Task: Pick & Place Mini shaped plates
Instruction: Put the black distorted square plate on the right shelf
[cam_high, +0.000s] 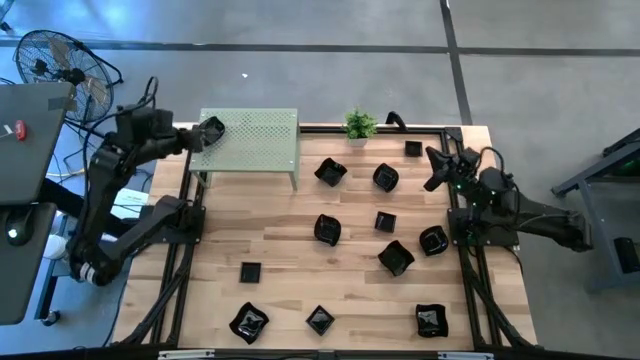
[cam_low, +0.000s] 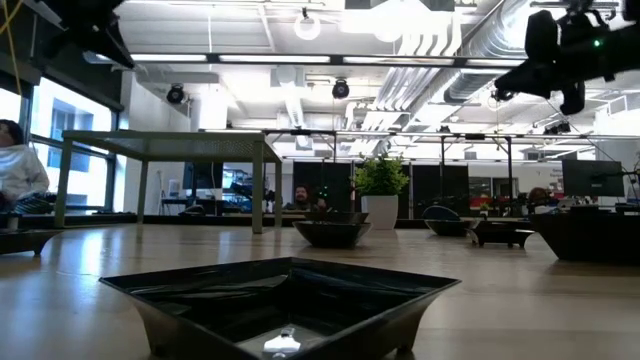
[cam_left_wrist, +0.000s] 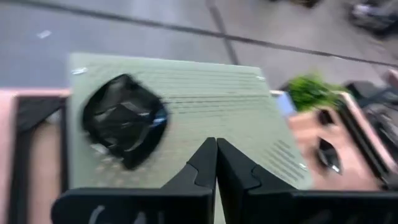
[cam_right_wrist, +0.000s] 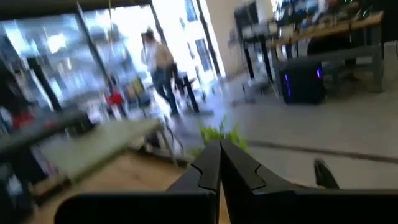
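Note:
Several mini shaped plates, glossy black, lie scattered on the wooden table (cam_high: 290, 260), such as a square one (cam_high: 250, 271) and a wavy one (cam_high: 396, 256). One black plate (cam_left_wrist: 124, 119) rests on the top of the green perforated stand (cam_high: 262, 140), near its left end (cam_high: 211, 131). My left gripper (cam_left_wrist: 216, 155) hovers shut at the stand's left end (cam_high: 192, 138), just short of that plate, holding nothing. My right gripper (cam_right_wrist: 219, 158) is shut and empty, raised over the table's far right part (cam_high: 437, 165).
A small green potted plant (cam_high: 360, 124) stands at the far edge, right of the stand. A black frame (cam_high: 465, 250) runs along the table's edges. One plate (cam_low: 285, 300) sits close to the near edge. A fan (cam_high: 55, 60) stands off the table's far left.

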